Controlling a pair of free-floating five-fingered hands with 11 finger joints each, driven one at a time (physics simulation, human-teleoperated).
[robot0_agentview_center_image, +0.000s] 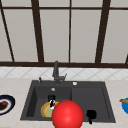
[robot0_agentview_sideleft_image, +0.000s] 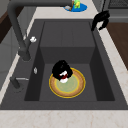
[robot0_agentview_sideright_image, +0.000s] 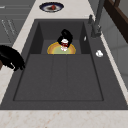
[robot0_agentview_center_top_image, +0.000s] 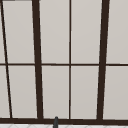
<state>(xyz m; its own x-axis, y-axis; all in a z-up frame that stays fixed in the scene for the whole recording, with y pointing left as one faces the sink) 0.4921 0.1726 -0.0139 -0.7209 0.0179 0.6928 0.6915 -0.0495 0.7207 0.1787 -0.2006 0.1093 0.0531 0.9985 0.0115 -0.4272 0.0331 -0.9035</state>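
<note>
Fingers first: the left hand (robot0_agentview_center_image: 51, 99) is curled down over a small white-and-red object (robot0_agentview_sideleft_image: 63, 76), pinching it right above the yellow plate (robot0_agentview_sideleft_image: 75, 86). What that little object is, or which way it points, I cannot tell; it sits tucked under the fingers, just over the plate's back edge. In the right side view the same hand (robot0_agentview_sideright_image: 65, 37) hangs over the plate (robot0_agentview_sideright_image: 56, 50), knuckles up, fingertips pointing down.

The plate lies flat on the floor of the sink's deep basin (robot0_agentview_sideleft_image: 45, 82), green centre, yellow-brown rim, round, so no long axis to speak of.

Over to the right hand (robot0_agentview_center_image: 91, 115): it hovers at the front edge of the sink's shallow drainer side, fingers curled loosely downward, holding nothing. The left side view has it (robot0_agentview_sideleft_image: 100, 20) above the counter edge.

Outward now: a dark matte sink (robot0_agentview_center_image: 105, 100) set in a pale marbled counter (robot0_agentview_center_image: 15, 86), dark faucet (robot0_agentview_center_image: 56, 72) at the back. A dark plate (robot0_agentview_center_image: 5, 103) rests on the counter at left, a blue plate (robot0_agentview_center_image: 125, 105) at right. A red ball (robot0_agentview_center_image: 67, 114) looms in front. Behind, a big window with dark frames (robot0_agentview_center_top_image: 37, 62).
</note>
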